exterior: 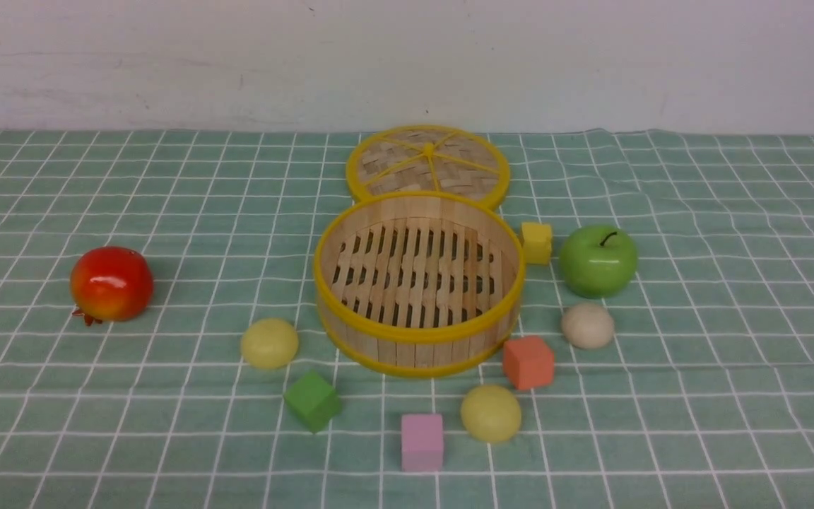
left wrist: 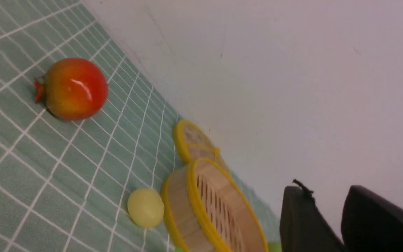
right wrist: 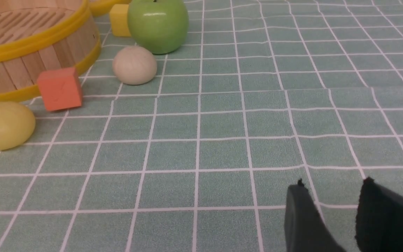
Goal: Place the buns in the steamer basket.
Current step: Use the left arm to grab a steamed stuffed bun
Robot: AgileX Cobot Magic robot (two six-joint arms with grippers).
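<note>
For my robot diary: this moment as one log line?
buns: all three on cloth | steamer basket: empty | left end effector: open, empty | right end effector: open, empty

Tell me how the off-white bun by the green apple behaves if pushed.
The off-white bun looks domed with a flatter base, so it would probably slide rather than roll. Matte surface suggests decent grip. The green apple sits close behind; a forward push may bump it.

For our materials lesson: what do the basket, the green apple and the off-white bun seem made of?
Basket: bamboo or pale wood, matt, grain showing in the slats; yellow rims, maybe plastic. Apple: likely plastic, glossy, with sharp highlights. Bun: matt and faintly speckled, perhaps foam or rubber; hard to tell.
</note>
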